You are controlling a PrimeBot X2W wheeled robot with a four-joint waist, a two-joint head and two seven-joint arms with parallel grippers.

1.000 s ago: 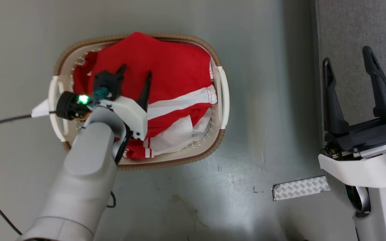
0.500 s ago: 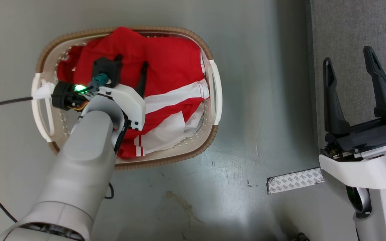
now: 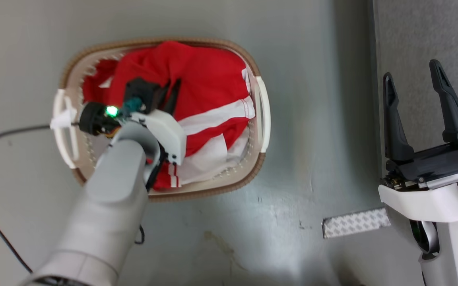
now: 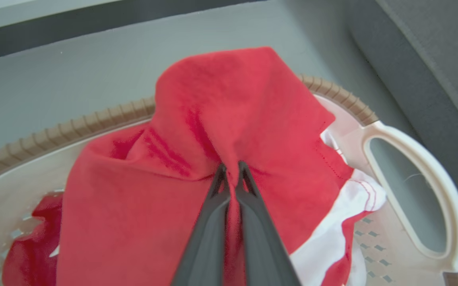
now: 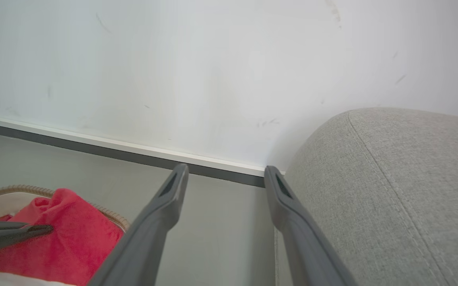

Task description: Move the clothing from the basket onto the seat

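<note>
Grey glossy floor point(image 3: 300, 119), scuffed, bounded on the far side by a pale wall point(image 5: 213, 59) with a white-and-dark skirting strip point(image 5: 113, 151). Item 1: basket point(image 3: 197, 41), oval, cream-white plastic, perforated sides, brown woven rim, loop handle at each end; stands on the floor, left of centre in the head view. Item 2: clothing point(image 3: 209, 79), red jersey fabric with wide white stripes and thin red-white trim; lies heaped inside the basket, one red fold drawn up into a peak against the far rim, white panels toward the basket's near right side. Item 3: left gripper point(image 4: 232, 171), reaching down into the basket from its near left side; both dark fingers pressed together, a pleat of the red cloth pinched between the tips. Item 4: right gripper point(image 3: 412, 69), held above the floor at the seat's edge, well apart from the basket; fingers spread wide, holding nothing. Item 5: seat point(image 5: 392, 178), grey coarse-woven upholstery, rounded edge with a seam line; stands along the floor's right edge, a band of floor between it and the basket. Sundries: patterned grey-white tape strip point(image 3: 354, 222) stuck to the floor near the right arm; black cable point(image 3: 10, 133) trailing across the floor left of the basket.
</note>
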